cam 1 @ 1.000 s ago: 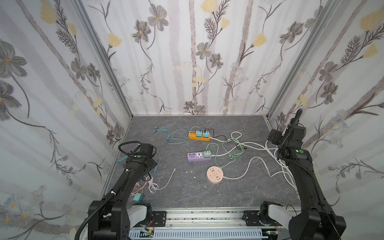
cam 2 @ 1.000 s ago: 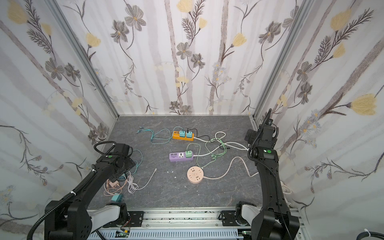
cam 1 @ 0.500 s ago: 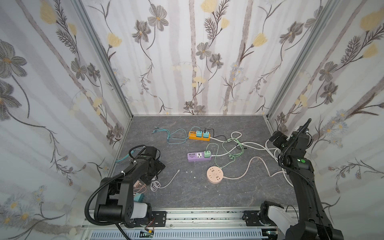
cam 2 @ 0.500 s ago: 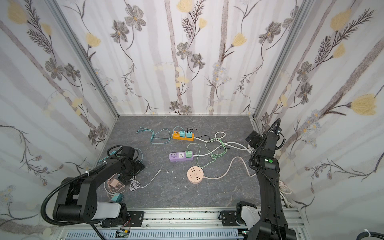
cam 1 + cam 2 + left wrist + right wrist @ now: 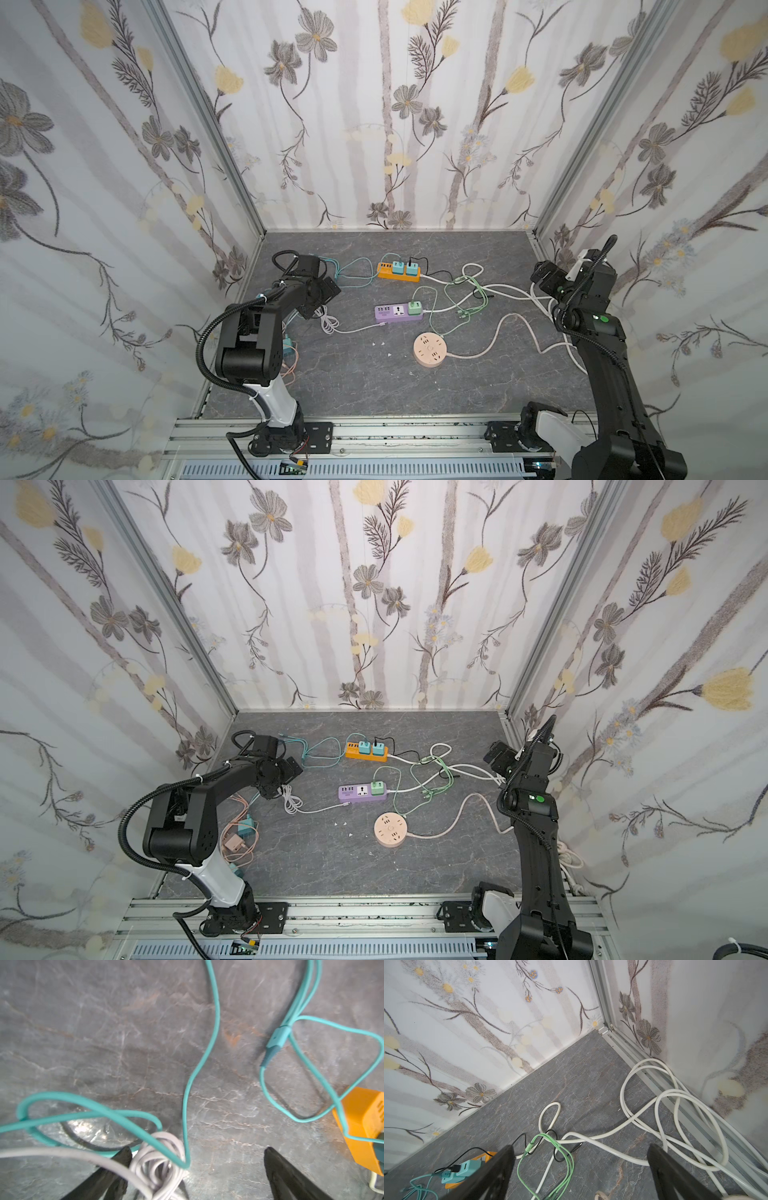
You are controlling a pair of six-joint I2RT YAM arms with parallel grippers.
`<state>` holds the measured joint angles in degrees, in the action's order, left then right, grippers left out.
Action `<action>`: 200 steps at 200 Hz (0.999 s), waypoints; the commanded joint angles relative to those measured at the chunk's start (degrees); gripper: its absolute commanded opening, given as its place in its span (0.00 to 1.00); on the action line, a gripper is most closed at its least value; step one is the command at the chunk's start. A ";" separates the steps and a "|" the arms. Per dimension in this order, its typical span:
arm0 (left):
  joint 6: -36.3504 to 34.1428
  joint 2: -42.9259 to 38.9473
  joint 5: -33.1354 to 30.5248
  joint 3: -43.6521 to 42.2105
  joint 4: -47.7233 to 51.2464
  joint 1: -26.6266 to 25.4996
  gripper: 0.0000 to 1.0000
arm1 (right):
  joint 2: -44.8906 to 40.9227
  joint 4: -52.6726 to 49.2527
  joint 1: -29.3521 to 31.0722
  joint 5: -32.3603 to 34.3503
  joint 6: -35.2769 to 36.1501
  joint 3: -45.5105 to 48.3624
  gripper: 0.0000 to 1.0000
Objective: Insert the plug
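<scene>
Two loose plugs, a teal one (image 5: 248, 825) and a pink one (image 5: 233, 843), lie with pink cord at the front left beside the left arm's base. A purple power strip (image 5: 392, 312) holding a green adapter lies mid-table, and a round pink strip (image 5: 430, 351) lies in front of it. My left gripper (image 5: 322, 293) hangs open over a coiled pale cable (image 5: 158, 1159), which sits between its fingers (image 5: 122, 1159) near one of them. My right gripper (image 5: 544, 276) is open and empty above white cables (image 5: 643, 1113) at the right wall.
An orange strip (image 5: 399, 272) with two teal adapters lies at the back. Teal cables (image 5: 207, 1053) run from it toward the left gripper. Green cable loops (image 5: 562, 1159) and a thin black lead tangle mid-right. Walls close in on three sides.
The left arm has folded up, its elbow moving toward the back, and its gripper has shifted right over the pale cable coil. The right arm has tilted slightly; both grippers stay open.
</scene>
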<state>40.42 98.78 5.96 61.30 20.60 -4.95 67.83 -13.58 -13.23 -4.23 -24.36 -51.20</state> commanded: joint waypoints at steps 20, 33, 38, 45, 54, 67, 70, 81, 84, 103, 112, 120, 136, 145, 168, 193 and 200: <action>-3.33 -4.93 -13.74 2.36 14.37 -2.79 1.00 | 1.39 1.52 2.25 -4.73 0.31 0.05 0.99; -2.86 -6.96 -18.75 1.68 18.33 -2.89 1.00 | 2.36 2.39 3.54 -4.58 0.54 -0.11 0.99; -2.60 -7.64 -20.46 1.41 19.49 -2.73 1.00 | 2.80 2.71 4.01 -4.36 0.63 -0.26 0.99; -2.38 -8.58 -22.01 0.92 20.70 -2.41 1.00 | 3.32 3.05 4.53 -3.89 0.63 -0.51 0.99; -1.86 -9.65 -23.12 0.25 21.88 -1.64 1.00 | 4.36 3.28 5.32 -3.15 0.55 -1.11 0.99; 0.13 -11.32 -24.99 -0.90 23.33 -0.38 1.00 | 5.82 2.83 6.08 -2.33 -0.04 -1.92 0.99; 0.69 -11.74 -25.60 -1.17 23.74 -0.02 1.00 | 6.16 2.58 6.23 -2.22 -0.33 -2.89 0.99; 4.08 -13.26 -27.70 -2.29 25.37 1.38 1.00 | 7.23 1.80 6.54 -2.25 -1.04 -4.88 0.99; 4.85 -13.77 -28.08 -2.70 25.80 1.74 1.00 | 7.45 1.78 6.62 -2.27 -1.22 -5.10 0.99; 8.92 -16.83 -28.42 -5.85 26.06 4.30 1.00 | 9.16 1.66 6.95 -2.88 -2.05 -6.71 0.99; 11.05 -17.61 -27.13 -6.90 26.83 5.51 1.00 | 9.89 1.03 7.15 -2.74 -2.42 -7.63 0.99; 13.32 -17.81 -25.94 -7.44 28.07 6.33 1.00 | 10.42 0.40 7.25 -2.47 -2.68 -8.56 0.99; 17.20 -18.24 -24.62 -8.80 30.57 7.04 1.00 | 11.07 -0.74 7.52 -1.93 -3.36 -10.01 0.99; 18.81 -19.10 -24.51 -10.55 30.46 7.17 1.00 | 11.09 -1.01 7.76 -1.63 -3.80 -10.62 0.99; 21.31 -21.71 -22.32 -16.91 26.64 10.00 1.00 | 10.53 -0.44 8.31 -1.40 -4.68 -10.95 0.99; 20.77 -22.26 -16.83 -21.23 21.96 12.84 1.00 | 10.47 -1.15 8.58 -1.14 -4.64 -11.37 0.99; 20.51 -21.91 -16.40 -21.65 21.01 12.78 1.00 | 10.61 -1.49 8.58 -1.05 -4.52 -11.55 0.99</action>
<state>59.72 76.55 -15.14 41.58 45.54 7.27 78.32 -15.40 -4.82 -6.63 -28.05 -61.78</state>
